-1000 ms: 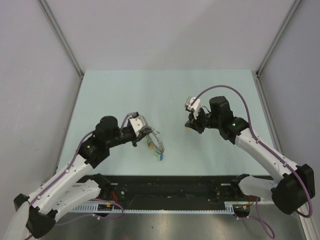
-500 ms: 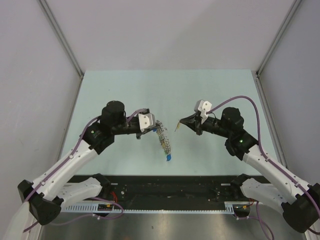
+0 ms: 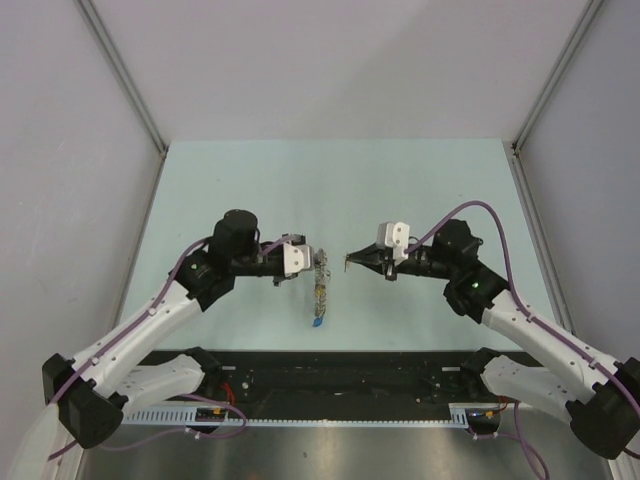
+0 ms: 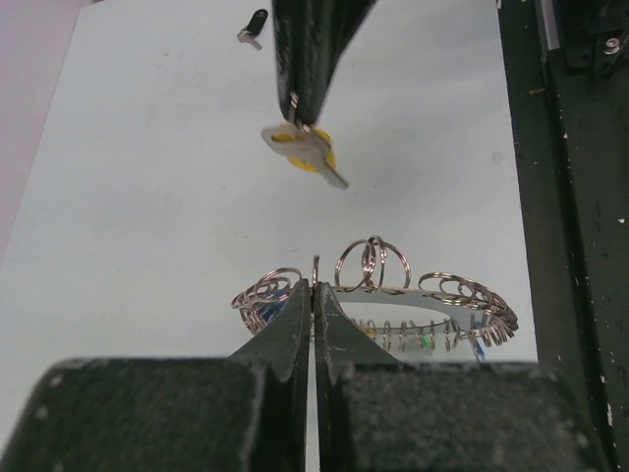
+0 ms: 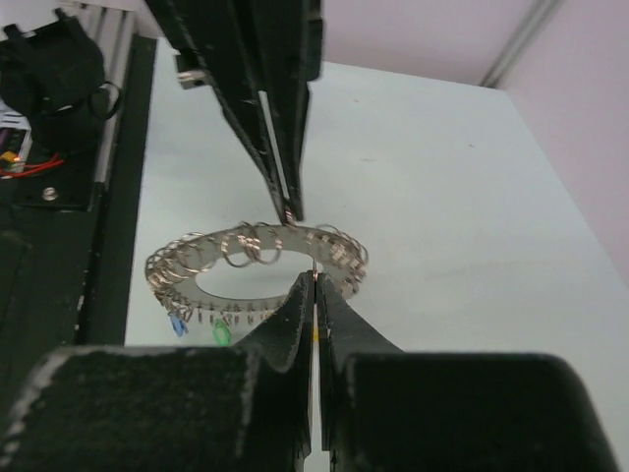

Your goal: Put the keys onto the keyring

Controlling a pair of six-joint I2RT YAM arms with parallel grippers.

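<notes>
My left gripper (image 3: 316, 262) is shut on one small wire loop of the keyring (image 3: 320, 288), which hangs off the table. The keyring is a grey disc edged with wire loops (image 4: 393, 307), with a blue key (image 3: 316, 322) and a green key (image 5: 221, 335) dangling from it. My right gripper (image 3: 349, 262) is shut on the yellow key (image 4: 307, 149) and holds it just right of the keyring, tip to tip with the left gripper. In the right wrist view the keyring (image 5: 334, 248) lies straight ahead of the shut jaws. A black key (image 4: 254, 24) lies on the table.
The pale green table (image 3: 250, 190) is walled by grey panels on the left, back and right. A black rail (image 3: 340, 375) runs along the near edge between the arm bases.
The left gripper has carried the keyring right and the right gripper has carried the yellow key left. Their tips now face each other a small gap apart; the keyring hangs more vertically.
</notes>
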